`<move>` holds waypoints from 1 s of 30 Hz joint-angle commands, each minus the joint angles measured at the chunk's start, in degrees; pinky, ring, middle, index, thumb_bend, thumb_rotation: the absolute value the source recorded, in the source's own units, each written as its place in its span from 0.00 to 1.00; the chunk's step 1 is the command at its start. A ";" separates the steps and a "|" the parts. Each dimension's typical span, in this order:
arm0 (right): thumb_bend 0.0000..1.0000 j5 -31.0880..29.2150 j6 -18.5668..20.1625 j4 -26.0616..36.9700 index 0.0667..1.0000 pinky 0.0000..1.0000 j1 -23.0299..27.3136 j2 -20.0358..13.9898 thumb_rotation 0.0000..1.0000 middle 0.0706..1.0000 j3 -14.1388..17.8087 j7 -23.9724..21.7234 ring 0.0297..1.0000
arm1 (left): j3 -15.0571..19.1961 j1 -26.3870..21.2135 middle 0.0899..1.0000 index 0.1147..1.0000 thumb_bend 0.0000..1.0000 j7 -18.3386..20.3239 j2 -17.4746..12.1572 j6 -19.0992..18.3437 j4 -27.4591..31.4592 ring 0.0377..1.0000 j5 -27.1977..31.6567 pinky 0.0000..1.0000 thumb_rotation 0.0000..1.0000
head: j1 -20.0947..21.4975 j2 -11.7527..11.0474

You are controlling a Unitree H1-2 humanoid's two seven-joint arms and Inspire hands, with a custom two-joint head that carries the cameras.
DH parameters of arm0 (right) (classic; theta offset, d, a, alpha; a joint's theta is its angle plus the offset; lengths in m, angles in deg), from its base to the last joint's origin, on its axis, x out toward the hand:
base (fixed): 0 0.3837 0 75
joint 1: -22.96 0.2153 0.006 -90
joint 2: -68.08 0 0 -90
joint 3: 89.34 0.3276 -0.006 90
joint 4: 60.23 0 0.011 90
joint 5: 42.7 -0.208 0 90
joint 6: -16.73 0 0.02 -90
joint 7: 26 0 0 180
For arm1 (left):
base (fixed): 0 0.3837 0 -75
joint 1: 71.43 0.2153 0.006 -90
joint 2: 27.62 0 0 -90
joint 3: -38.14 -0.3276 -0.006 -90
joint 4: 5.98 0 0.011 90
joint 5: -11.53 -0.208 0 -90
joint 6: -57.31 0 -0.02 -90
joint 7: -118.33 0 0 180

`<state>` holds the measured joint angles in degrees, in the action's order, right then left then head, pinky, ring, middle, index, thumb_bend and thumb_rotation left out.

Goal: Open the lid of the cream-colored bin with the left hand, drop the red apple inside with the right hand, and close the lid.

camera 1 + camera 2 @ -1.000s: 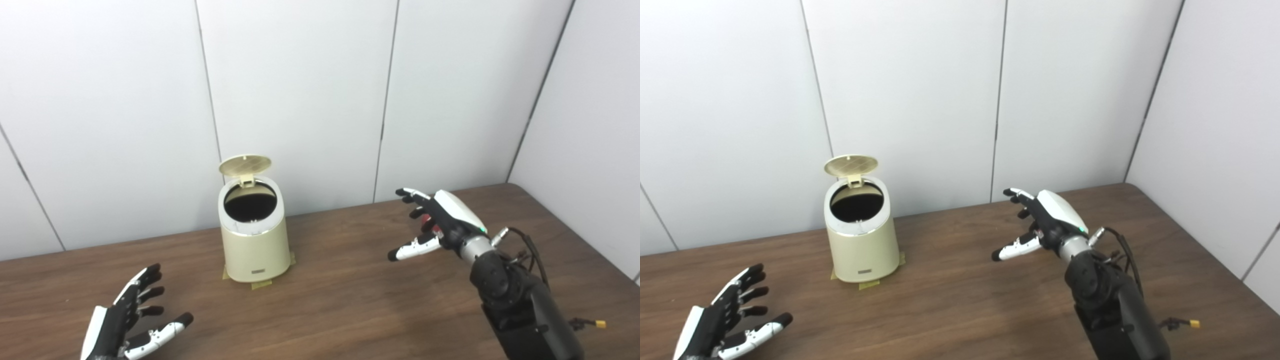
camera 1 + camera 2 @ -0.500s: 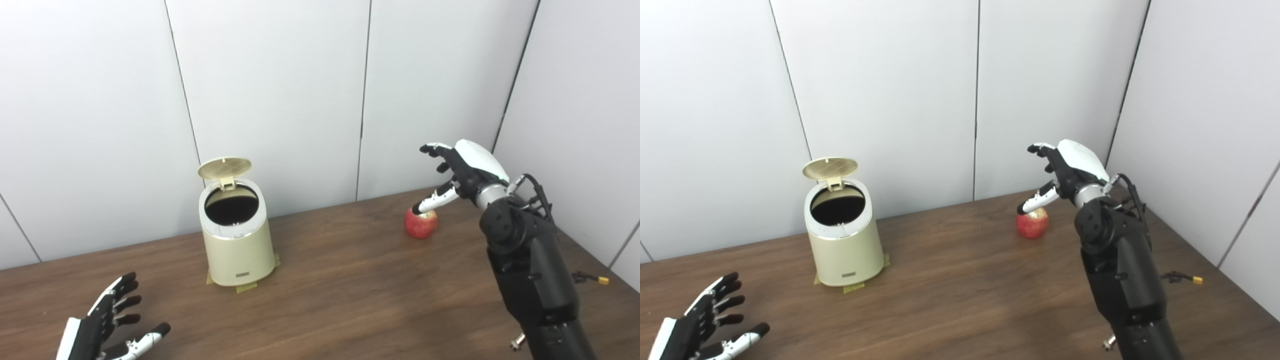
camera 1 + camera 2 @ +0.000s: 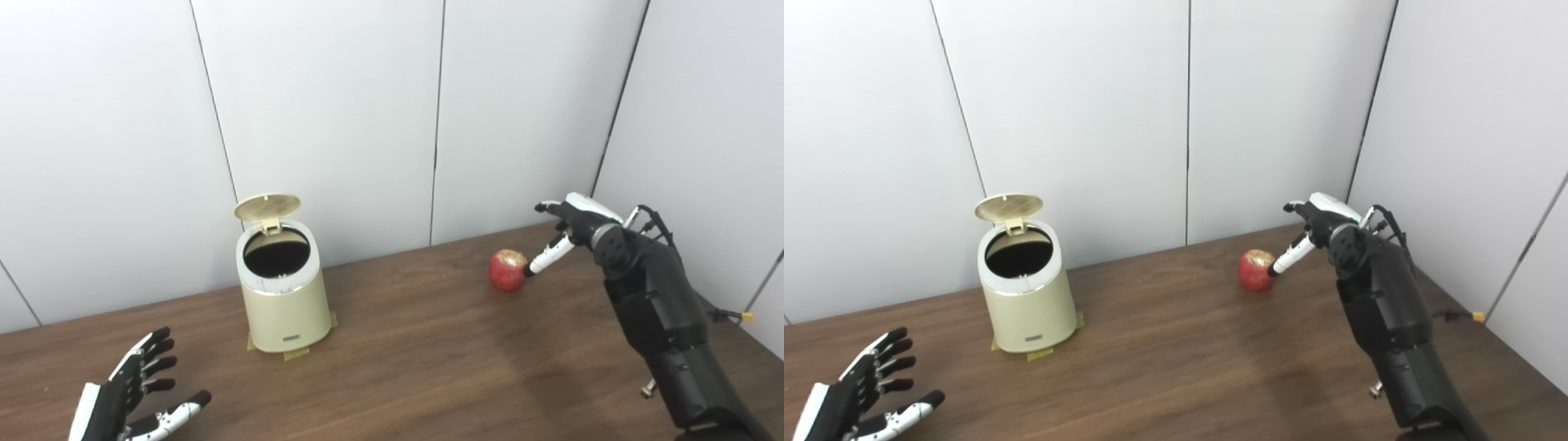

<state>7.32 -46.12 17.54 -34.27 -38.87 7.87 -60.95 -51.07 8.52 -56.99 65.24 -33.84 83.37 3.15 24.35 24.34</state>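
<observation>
The cream-colored bin [image 3: 285,306] stands on the brown table at centre left, taped down at its base. Its round lid [image 3: 267,207] is tipped up and back, and the dark opening shows. The red apple [image 3: 507,269] sits on the table right of centre. My right hand [image 3: 566,229] is open just right of the apple, with its thumb tip at the apple's right side and the fingers spread above it. My left hand [image 3: 131,395] is open and empty, palm sideways, at the lower left, well apart from the bin.
White wall panels stand close behind the table [image 3: 398,355] and on the right. The table's right edge runs past my right arm, where a loose cable with a yellow plug [image 3: 744,316] hangs.
The camera has shifted. My right hand has moved sideways from above the apple to its right side, thumb tip now touching it. The left hand has barely moved. The bin lid stays open.
</observation>
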 commanded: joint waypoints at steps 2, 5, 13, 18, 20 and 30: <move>0.95 -1.89 -0.25 -0.84 0.92 0.71 4.03 -2.49 0.14 0.95 -0.08 3.11 0.87 | 0.31 -1.84 0.85 0.88 0.67 -0.28 -0.56 0.78 2.76 0.80 0.27 0.69 0.00 | 0.01 0.11; 0.97 -3.41 -0.28 -3.46 0.91 0.76 4.12 -2.35 0.12 0.96 -0.86 5.87 0.90 | 0.36 -1.73 0.86 0.88 0.68 -0.25 -0.62 0.29 3.18 0.81 0.16 0.71 0.00 | -0.14 0.32; 0.90 -4.34 -0.25 -6.06 0.92 0.80 3.61 -1.50 0.13 0.96 -5.05 8.11 0.92 | 0.10 -1.41 0.86 0.87 0.67 0.10 -0.79 -0.15 4.02 0.79 -0.40 0.70 0.00 | -0.40 0.76; 0.89 -6.88 -0.59 -8.18 0.90 0.77 3.74 -1.50 0.14 0.95 -8.30 10.90 0.90 | -0.38 -1.22 0.85 0.87 0.67 0.21 -0.90 0.24 4.13 0.78 -1.34 0.68 0.00 | -0.63 0.86; 0.89 -8.74 -0.65 -9.28 0.90 0.76 3.97 -1.18 0.13 0.93 -8.52 12.07 0.89 | -0.48 -1.08 0.85 0.86 0.67 0.12 -0.85 0.02 4.30 0.78 -1.67 0.67 0.00 | -0.76 1.00; 0.90 -12.78 -1.44 -11.80 0.90 0.70 4.44 -1.15 0.17 0.92 -12.48 16.10 0.85 | -0.76 -0.79 0.85 0.87 0.67 0.50 -0.90 -0.52 4.53 0.78 -1.62 0.66 0.00 | -0.99 1.38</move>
<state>-4.95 -46.61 4.81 -32.98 -38.69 -4.49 -46.08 -52.00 9.39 -56.20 65.17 -35.03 86.35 1.81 23.29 25.66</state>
